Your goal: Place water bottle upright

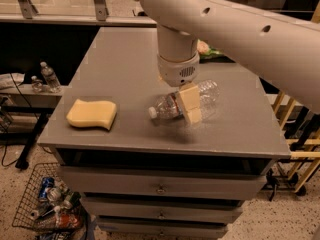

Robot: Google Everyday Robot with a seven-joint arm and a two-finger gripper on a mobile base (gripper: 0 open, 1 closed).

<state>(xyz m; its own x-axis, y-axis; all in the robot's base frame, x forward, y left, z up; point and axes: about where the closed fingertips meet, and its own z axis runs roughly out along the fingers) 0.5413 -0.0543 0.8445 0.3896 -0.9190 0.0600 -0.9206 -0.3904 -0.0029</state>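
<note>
The water bottle is a clear ribbed plastic bottle lying on its side on the grey cabinet top. Its white cap points left toward the front edge. My gripper comes straight down from the white arm and is open around the bottle's middle. One tan finger covers the label. The bottle's base sticks out to the right, and a shadow lies under the bottle.
A yellow sponge lies at the front left of the top. A green and pink item sits behind the arm. Two small clear bottles stand on a low shelf at the left. A wire basket of cans is on the floor.
</note>
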